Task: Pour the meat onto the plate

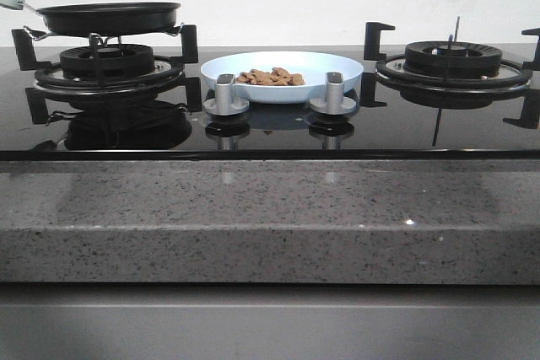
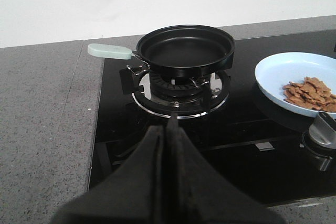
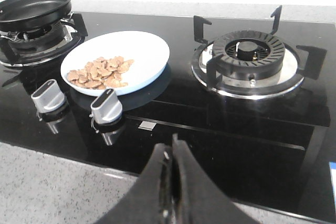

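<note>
Two hands, left and right, pressed closed, holding nothing. Heap of small tan meat chunks already on wide pale-blue glossy plate, between burners. Round black frying pan empty. Loose, light, likely to scatter; glossy plate slippery, best gripped at rim.

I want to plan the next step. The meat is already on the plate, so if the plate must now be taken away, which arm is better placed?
Probably the right. Its gripper, shut and empty, faces the plate with the meat; the left gripper faces the empty pan.
</note>
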Controlling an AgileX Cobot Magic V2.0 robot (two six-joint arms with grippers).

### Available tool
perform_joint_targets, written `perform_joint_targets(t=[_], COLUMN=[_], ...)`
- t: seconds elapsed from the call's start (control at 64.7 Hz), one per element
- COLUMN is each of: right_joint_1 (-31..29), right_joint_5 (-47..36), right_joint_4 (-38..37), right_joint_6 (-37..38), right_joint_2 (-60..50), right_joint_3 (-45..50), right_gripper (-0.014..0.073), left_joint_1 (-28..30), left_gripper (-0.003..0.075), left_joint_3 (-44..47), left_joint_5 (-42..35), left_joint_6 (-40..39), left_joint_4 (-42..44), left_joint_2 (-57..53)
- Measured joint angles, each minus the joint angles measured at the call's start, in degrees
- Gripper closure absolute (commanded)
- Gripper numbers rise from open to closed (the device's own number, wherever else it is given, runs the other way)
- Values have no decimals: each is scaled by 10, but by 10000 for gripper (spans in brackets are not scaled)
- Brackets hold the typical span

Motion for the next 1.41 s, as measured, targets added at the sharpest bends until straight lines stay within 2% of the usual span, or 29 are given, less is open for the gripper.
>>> perform_joint_targets(t=[0.881, 1.098, 1.407], right_joint_1=[0, 0, 0], right_joint_5=[-3, -3, -3], right_joint_4=[0, 0, 0], right_joint_6=[-1, -1, -1], right_joint_2=[-4, -4, -4], right_joint_3=[4, 4, 4], right_gripper=[656, 656, 656], left_joint_1=[0, 0, 12], left_gripper=[741, 741, 741], left_joint_3=[12, 91, 285], left_joint_5=[-10, -61, -76], left_joint_6=[-9, -145, -165], left_joint_4=[10, 114, 129], left_joint_2=[-5, -100, -303])
